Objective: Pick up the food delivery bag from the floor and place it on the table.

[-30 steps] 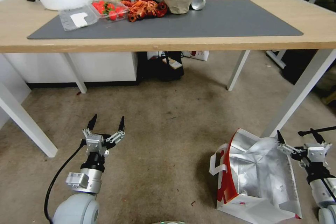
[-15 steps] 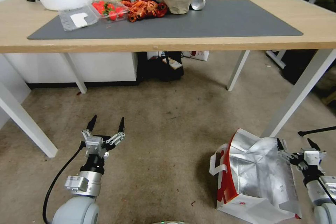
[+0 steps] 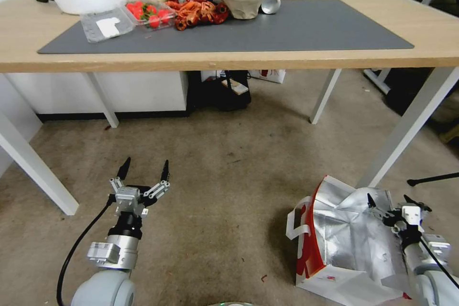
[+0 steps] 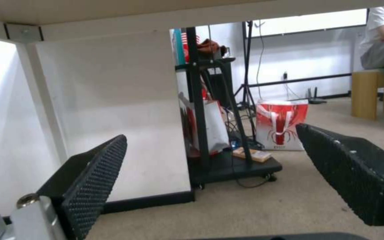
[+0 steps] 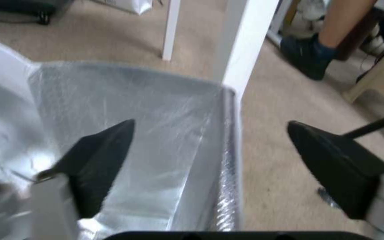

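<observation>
A: Head view? 
B: Food delivery bag (image 3: 342,244) on floor (image 3: 215,201) by a leg of the table (image 3: 440,33), mouth open, foil lining showing, contents can't tell. Right gripper (image 3: 388,204) over its rim, fingers spread. Left gripper (image 3: 143,167) open above floor.

A: R wrist? 
B: One finger inside the bag (image 5: 125,133), one outside.

Head view looks forward and down over the table's (image 3: 229,60) near edge onto the floor (image 3: 229,162). Left wrist view sits low, facing level under the table past the spread left end effector (image 4: 210,166). Right wrist view, close up, looks down past the right end effector (image 5: 210,160) straddling the bag (image 3: 349,244) rim; shared with head view: bag, table leg (image 5: 245,43).
</observation>
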